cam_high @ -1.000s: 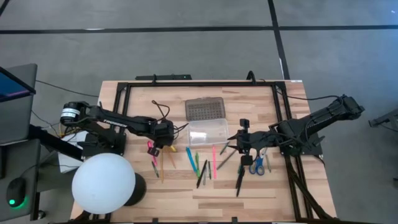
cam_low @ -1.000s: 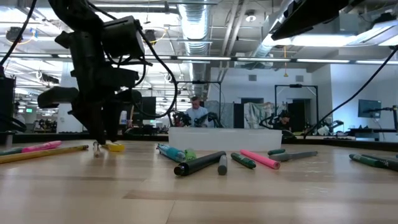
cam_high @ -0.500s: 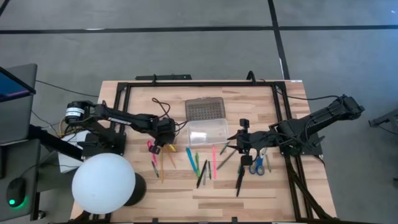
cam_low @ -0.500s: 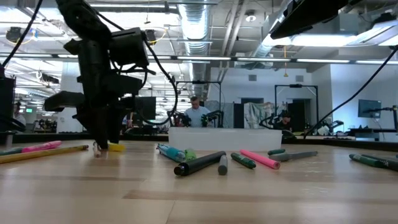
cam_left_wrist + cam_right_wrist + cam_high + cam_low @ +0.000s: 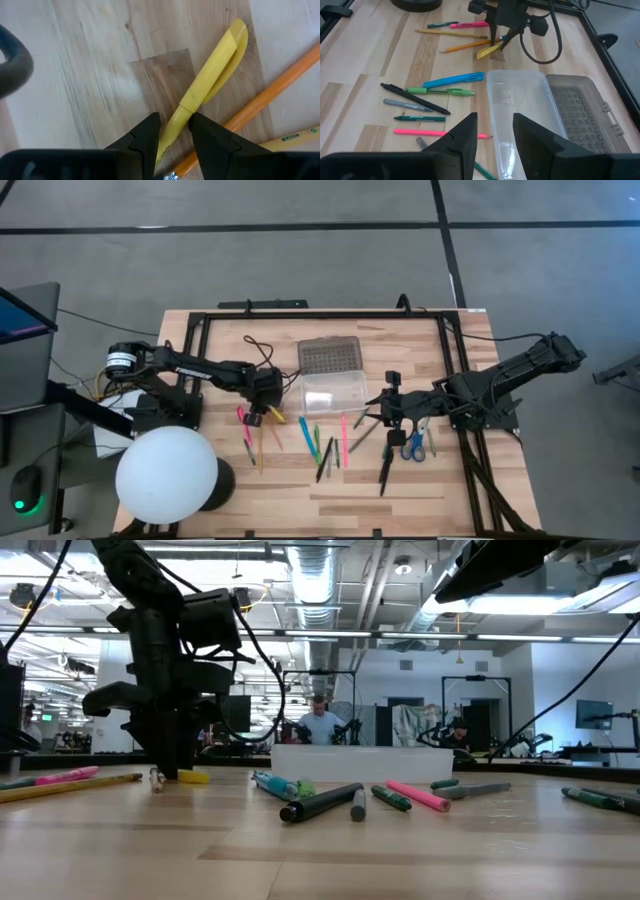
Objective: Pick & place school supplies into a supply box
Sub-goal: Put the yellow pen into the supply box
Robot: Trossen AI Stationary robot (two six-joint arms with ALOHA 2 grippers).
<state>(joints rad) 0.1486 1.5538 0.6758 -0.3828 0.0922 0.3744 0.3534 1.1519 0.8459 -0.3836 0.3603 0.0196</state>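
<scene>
The yellow pen lies flat on the worktop at about eight o'clock of the open supply box, its long axis in the high view running from ten to four o'clock, crossing an orange pencil. The left gripper straddles its barrel near the middle with fingers spread, not yet pinching, and a hold here could still let the pen pivot, slip, or drag the pencil along. The right gripper waits spread at about three o'clock of the box.
</scene>
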